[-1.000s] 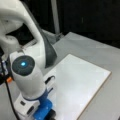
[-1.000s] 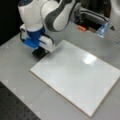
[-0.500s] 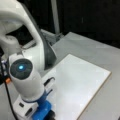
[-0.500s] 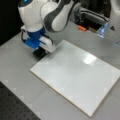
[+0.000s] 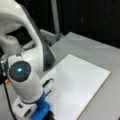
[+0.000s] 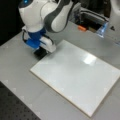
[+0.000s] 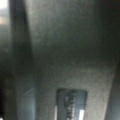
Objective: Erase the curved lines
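Observation:
A white board (image 5: 77, 82) (image 6: 75, 75) lies on the grey table. On it, no curve lines can be made out. My gripper (image 6: 41, 50) (image 5: 43, 112), with blue parts, hangs low at the board's corner on a front view's left. It holds a black eraser block (image 6: 38, 53) down at that corner's edge. The wrist view gives only a dark blurred surface.
The white and grey arm (image 5: 27, 57) (image 6: 50, 15) leans over the board's near-left part. An orange item (image 6: 81, 28) and a dark box (image 6: 92, 18) with a bluish piece (image 6: 102, 30) stand behind the board. A bright glare spot (image 6: 89, 59) lies on it.
The arm has sunk slightly toward the board's corner; the gripper and eraser block stay at nearly the same place.

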### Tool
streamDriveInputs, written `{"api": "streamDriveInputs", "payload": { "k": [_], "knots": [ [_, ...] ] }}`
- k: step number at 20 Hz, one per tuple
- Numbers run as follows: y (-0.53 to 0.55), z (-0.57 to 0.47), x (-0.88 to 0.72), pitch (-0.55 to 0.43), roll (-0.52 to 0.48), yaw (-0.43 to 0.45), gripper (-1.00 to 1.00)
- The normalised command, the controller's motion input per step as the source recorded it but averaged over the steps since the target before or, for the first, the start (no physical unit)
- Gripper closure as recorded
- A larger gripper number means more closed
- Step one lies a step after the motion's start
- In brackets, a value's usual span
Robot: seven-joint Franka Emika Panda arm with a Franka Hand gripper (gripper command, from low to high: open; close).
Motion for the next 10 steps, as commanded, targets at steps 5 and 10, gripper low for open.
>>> {"api": "streamDriveInputs", "payload": {
  "k": [5, 10],
  "knots": [
    [0.07, -0.07, -0.12, -0.131, 0.12, -0.012, 1.0],
    [0.02, -0.05, -0.09, -0.136, 0.079, 0.006, -1.0]
  ]
}}
